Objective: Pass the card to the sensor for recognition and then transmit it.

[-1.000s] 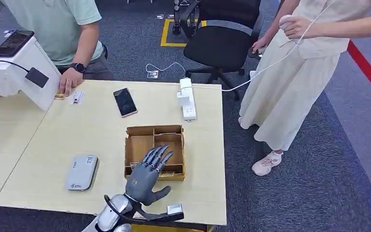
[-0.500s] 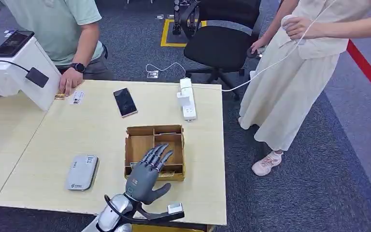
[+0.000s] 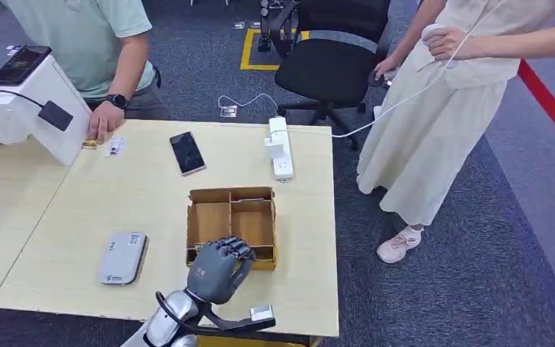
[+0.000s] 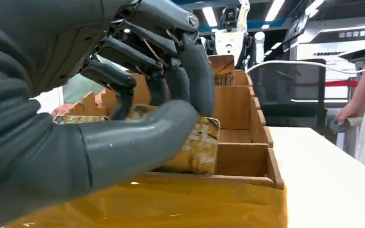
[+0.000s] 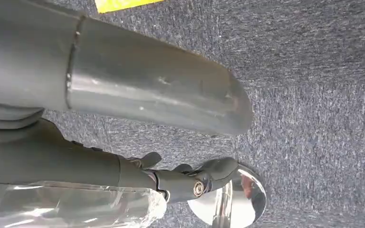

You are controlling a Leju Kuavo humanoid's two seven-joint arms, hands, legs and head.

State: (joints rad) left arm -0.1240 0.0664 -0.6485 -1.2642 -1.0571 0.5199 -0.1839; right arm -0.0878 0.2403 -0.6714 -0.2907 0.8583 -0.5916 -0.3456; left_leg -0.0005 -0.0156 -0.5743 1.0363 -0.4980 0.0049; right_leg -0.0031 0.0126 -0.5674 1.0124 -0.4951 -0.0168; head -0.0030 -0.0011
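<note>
Yellowish card in left hand

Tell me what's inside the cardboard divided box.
The brown cardboard divided box shows bare far compartments. In its near one, the left hand closes on a yellowish patterned card; anything beneath the hand is hidden.

The right hand is hanging over the floor, its thick grey thumb stretching across the picture and the darker fingers lying apart from it, bent, with nothing between them. Blue-grey carpet is spreading beneath. A yellow patch is showing at one edge, and a shiny round metal disc is lying on the carpet beside the fingertips.
</note>
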